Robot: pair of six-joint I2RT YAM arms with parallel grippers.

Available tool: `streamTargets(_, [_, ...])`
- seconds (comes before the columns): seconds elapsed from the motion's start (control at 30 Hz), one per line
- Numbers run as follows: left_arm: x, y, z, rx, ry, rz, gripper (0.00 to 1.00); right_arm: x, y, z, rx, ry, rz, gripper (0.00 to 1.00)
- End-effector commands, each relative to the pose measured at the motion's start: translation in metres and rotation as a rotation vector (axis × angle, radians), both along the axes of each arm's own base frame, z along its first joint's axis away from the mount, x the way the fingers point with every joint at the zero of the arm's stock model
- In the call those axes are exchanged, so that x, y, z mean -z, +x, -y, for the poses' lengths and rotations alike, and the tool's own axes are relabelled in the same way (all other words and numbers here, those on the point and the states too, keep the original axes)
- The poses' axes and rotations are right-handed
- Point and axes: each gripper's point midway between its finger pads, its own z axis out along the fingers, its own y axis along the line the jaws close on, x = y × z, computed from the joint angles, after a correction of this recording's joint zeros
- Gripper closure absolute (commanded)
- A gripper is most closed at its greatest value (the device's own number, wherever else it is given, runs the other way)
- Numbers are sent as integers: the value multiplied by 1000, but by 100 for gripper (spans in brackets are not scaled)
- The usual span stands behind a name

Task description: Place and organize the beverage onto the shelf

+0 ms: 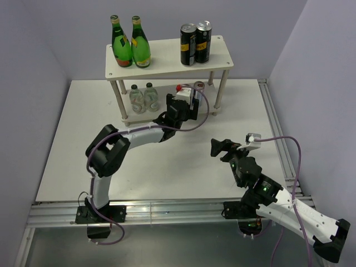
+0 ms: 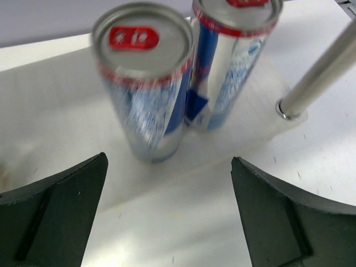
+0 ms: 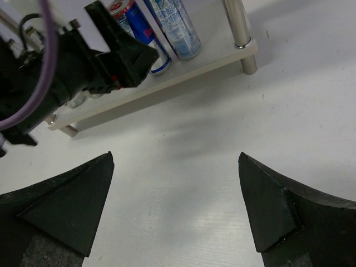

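The cream-white shelf (image 1: 164, 58) stands at the back of the table. Its top board holds two black cans (image 1: 188, 44) (image 1: 203, 41). Its lower board holds two clear bottles (image 1: 136, 95) (image 1: 151, 94) on the left. On the right stand two slim silver cans (image 1: 198, 87), upright and side by side in the left wrist view (image 2: 146, 94) (image 2: 231, 61). My left gripper (image 1: 189, 108) (image 2: 169, 167) is open and empty just in front of the silver cans, not touching them. My right gripper (image 1: 218, 146) (image 3: 176, 156) is open and empty over the bare table, in front of the shelf.
Two tall green glass bottles (image 1: 120, 43) (image 1: 139, 43) stand on the left of the top board. A shelf leg (image 2: 320, 72) stands right of the silver cans. Grey walls close in the table at the back and sides.
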Motion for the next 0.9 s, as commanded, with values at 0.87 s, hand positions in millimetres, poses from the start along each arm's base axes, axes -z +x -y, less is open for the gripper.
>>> streamTargets(0.87, [-246,-255,-207,-56,-209,160,0,-216,-41,39,-92,-65,147,0])
